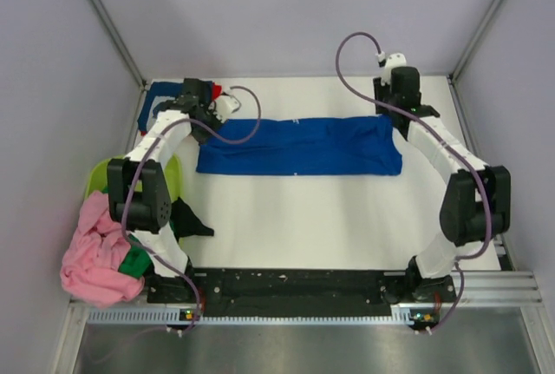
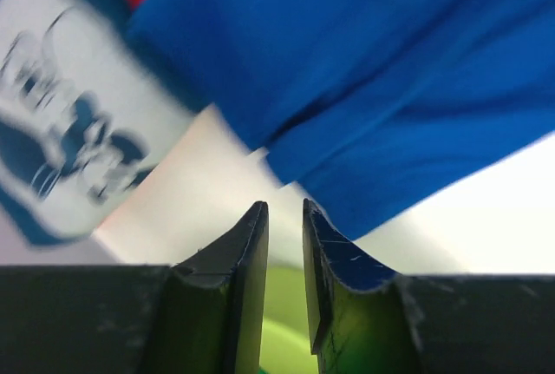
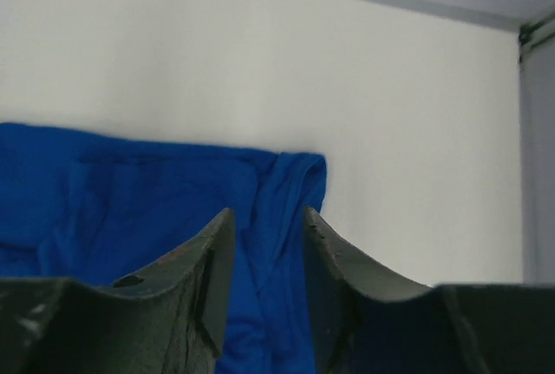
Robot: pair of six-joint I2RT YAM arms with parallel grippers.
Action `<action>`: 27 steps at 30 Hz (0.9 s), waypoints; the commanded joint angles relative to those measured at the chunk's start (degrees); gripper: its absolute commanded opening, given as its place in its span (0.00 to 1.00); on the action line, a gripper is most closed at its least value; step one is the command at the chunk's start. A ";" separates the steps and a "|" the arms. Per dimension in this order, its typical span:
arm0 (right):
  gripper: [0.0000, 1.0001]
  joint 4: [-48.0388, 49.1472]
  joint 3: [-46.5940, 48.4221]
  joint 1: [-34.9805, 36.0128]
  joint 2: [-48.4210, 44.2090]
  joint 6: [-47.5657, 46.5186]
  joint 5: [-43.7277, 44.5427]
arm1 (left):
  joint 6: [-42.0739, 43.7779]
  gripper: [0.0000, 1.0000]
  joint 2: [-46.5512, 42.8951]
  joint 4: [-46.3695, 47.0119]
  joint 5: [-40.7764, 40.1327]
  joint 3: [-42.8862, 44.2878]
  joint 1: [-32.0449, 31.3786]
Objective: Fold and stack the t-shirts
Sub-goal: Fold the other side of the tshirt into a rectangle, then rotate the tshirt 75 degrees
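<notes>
White desk [image 1: 286,218] | large royal-blue cloth t-shirt [image 1: 299,146] lay folded into a long strip at far side | both arms' jaws parted, empty | crumpled pink cloth t-shirt [image 1: 91,257] heaped near left, unfolded | cross-folds and stacking seemingly left

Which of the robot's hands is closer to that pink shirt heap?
Left. The left hand is at the left end of the blue shirt, on the same side as the pink shirt heap; the right hand is at its right end.

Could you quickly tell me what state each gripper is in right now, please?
Left gripper: slightly open, holding nothing.
Right gripper: open, holding nothing, close to the blue t-shirt.
</notes>
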 commanded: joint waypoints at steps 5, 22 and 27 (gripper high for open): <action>0.00 -6.70 -15.23 -0.13 -9.00 25.65 -9.67 | 4.99 0.25 6.10 -5.90 14.39 1.44 -11.18; 0.00 -6.35 -24.38 -7.60 -2.95 30.94 -11.34 | -5.30 0.30 19.12 1.03 -0.20 14.27 -11.81; 0.00 -7.67 -22.89 -10.06 -4.17 29.80 -10.64 | -5.12 0.32 21.84 -0.55 -5.02 19.28 -9.97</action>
